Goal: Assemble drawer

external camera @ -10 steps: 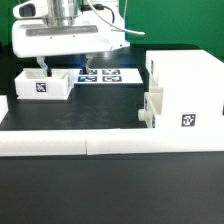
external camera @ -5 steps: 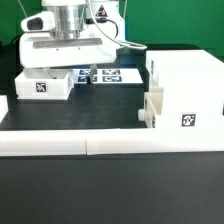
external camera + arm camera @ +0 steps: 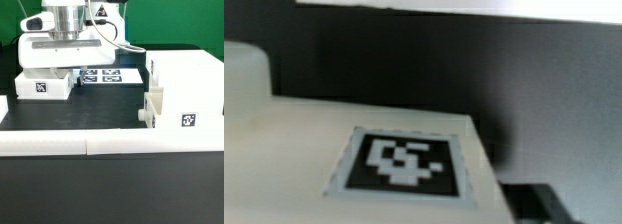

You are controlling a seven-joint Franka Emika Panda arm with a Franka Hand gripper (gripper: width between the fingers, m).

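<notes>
A small white open-top tray [image 3: 42, 86] with a square marker on its front stands on the black table at the exterior view's left. My gripper [image 3: 60, 68] sits low at the tray's right wall; one fingertip shows just right of the tray. The wrist view's lower left is filled by the tray's white wall and marker [image 3: 402, 160] at very close range. The tall white housing [image 3: 185, 85] stands at the exterior view's right. A second tray [image 3: 152, 108] sits in its lower front, with its knob [image 3: 141, 116] pointing towards the exterior view's left.
The marker board [image 3: 108, 74] lies flat behind the tray, just right of my gripper. A long low white border wall [image 3: 110, 145] runs across the table. A short white wall piece [image 3: 3, 108] stands at the far left.
My gripper has come down from above the tray to its right wall. One finger showed a second ago and still shows now. In the last half second my fingers moved closer together on the tray's right wall.
</notes>
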